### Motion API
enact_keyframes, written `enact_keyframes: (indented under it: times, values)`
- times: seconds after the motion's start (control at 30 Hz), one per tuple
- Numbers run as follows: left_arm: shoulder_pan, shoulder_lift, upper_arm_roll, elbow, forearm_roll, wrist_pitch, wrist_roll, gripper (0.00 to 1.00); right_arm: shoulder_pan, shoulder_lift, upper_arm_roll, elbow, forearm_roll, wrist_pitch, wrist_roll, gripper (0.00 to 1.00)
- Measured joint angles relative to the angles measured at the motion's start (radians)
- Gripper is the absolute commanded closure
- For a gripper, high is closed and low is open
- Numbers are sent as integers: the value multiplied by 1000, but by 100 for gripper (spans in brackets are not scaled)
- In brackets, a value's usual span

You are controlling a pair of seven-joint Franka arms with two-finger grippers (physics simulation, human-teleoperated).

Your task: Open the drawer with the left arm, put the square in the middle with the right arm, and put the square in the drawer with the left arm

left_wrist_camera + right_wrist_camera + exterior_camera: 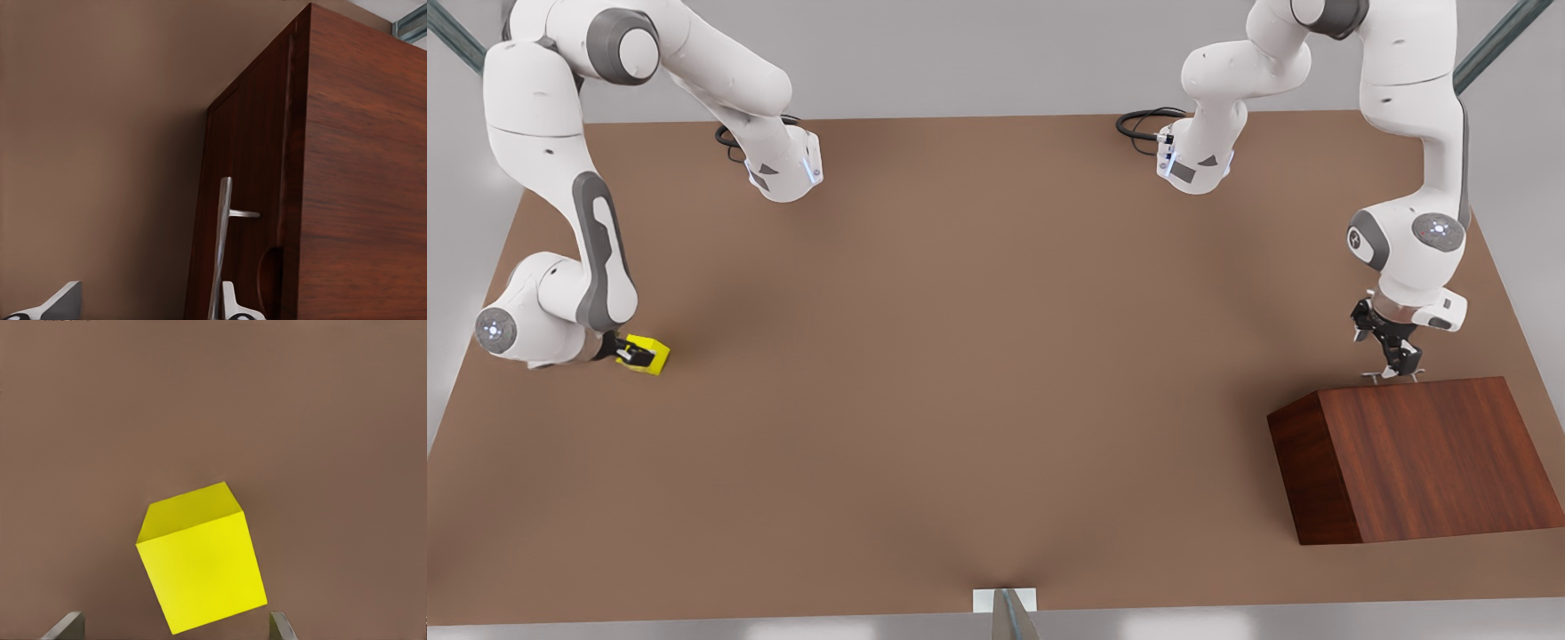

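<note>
The cube [649, 355] sits near the table's [960, 356] edge on the front view's left, about halfway along that edge. The right gripper [630, 353] is down at it, and in the right wrist view the two fingertips [65, 625] stand wide on either side of the cube [200, 563] with clear gaps, so the jaws are open and not yet gripping. The cube looks stiff and light, with smooth flat faces; a grip across two opposite side faces, low and centred, should hold it. It lies turned a little against the line of the fingers, so it may twist as they close.

The cabinet [1414, 458] stands by the table's edge on the front view's right, toward the near corner. The left gripper [1392, 360] is at its far face, right at the drawer's bar handle [221, 247]. One fingertip [230, 301] lies just beside the bar and the other [60, 301] well off, so the jaws are open around it. The thin metal bar is rigid but probably slick; pinching it near a post should pull straighter.

The drawer front [240, 220] appears flush, so shut. Its inside is hidden, and the handle is hard to make out in the front view.
</note>
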Motion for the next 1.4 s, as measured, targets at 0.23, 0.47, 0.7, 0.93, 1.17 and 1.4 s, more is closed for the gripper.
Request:
enact_keyframes:
  times: [0.23, 0.47, 0.7, 0.93, 1.17, 1.4]
  values:
    - [0, -4, 0, 1, 1, -4, -13, 0, -22, 28, 0, -3, -25, 235, -222, 0]
    - [2, -1, 1, -1, 11, -28, -21, 0, -32, 41, 5, 6, -16, 286, -403, 0]
    - [18, -19, 1, -1, 59, -78, -26, 0, -40, 47, 11, -20, -4, 277, -528, 0]
    - [20, -29, 4, 1, 113, -133, -30, 0, -57, 71, 11, -15, 71, 254, -621, 0]
    - [20, -45, 4, 2, 149, -184, -32, 0, -60, 78, 10, -18, 96, 226, -681, 0]
    - [22, -50, 23, 2, 186, -218, -34, 0, -65, 78, 8, -22, 99, 209, -720, 0]
